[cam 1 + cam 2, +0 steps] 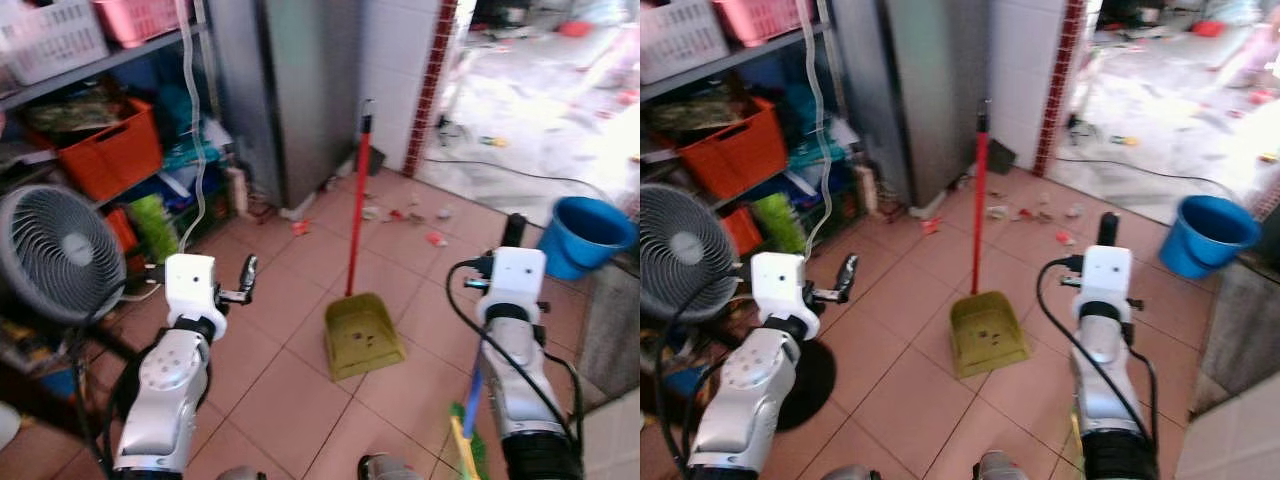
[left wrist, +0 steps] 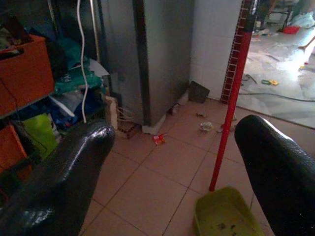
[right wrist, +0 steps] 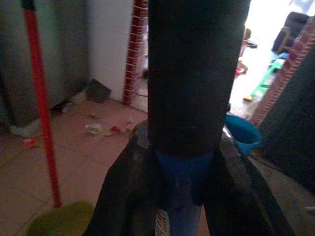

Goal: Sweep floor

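While right gripper point(image 1: 512, 232) clamps broom point(image 1: 468, 420), dustpan point(image 1: 362, 335) stands upright nr litter point(image 1: 405, 214).

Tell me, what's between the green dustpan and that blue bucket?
Bare tiles, head views; the right tool, gripping the broom, stands before that stretch between dustpan and bucket.

Silver arms, white wrist blocks, black cables, glossy black fingers point(image 2: 59, 177)

Open tiled floor point(image 1: 270, 390) lies between the two arms. A yellow dustpan point(image 1: 362, 335) with an upright red handle point(image 1: 359, 210) stands mid-floor. Shelving point(image 1: 90, 130) and a fan point(image 1: 55, 255) bound the left; a blue bucket point(image 1: 588, 235) bounds the right. Litter point(image 1: 405, 215) lies beyond.
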`<state>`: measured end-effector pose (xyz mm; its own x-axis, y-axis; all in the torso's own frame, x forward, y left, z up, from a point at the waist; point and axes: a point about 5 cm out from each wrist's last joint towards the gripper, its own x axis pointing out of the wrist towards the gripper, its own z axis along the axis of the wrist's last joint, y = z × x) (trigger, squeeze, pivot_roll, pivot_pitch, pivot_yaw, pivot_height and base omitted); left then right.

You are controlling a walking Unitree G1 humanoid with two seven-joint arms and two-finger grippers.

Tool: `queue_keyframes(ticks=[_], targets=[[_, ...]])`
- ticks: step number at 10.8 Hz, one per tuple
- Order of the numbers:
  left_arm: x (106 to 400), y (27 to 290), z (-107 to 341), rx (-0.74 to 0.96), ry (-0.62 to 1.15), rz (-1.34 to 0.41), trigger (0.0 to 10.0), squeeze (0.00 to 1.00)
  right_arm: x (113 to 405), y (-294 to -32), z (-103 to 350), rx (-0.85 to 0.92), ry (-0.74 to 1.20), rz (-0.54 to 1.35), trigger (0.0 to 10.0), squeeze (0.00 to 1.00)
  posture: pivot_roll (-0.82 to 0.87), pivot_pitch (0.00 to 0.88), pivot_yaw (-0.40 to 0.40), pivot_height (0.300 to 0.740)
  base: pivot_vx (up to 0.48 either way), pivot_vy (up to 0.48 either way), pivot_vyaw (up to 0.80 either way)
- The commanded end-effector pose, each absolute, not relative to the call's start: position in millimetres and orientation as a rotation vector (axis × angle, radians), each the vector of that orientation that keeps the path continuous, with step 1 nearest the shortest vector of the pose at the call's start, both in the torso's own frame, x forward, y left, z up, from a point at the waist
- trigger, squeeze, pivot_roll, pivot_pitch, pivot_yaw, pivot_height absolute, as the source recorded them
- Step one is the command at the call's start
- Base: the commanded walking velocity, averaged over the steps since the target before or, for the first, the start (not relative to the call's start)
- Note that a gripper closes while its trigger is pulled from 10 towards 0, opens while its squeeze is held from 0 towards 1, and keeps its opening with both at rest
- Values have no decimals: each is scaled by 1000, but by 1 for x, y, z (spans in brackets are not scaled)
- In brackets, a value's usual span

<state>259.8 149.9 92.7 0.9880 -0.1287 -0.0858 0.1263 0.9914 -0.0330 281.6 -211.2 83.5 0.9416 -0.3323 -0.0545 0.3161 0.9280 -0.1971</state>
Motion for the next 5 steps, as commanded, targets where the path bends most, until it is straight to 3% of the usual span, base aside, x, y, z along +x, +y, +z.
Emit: queue_keyframes(ticks=[1, 5], targets=[[260, 149, 96, -38, 80, -130, 10000, 0, 282, -209, 89, -163, 53, -317, 10000, 0, -49, 0, 72, 740, 0, 0, 0], [256, 149, 95, -20, 80, -119, 10000, 0, 284, -209, 94, -165, 48, -286, 10000, 0, -40, 0, 59, 740, 0, 0, 0]])
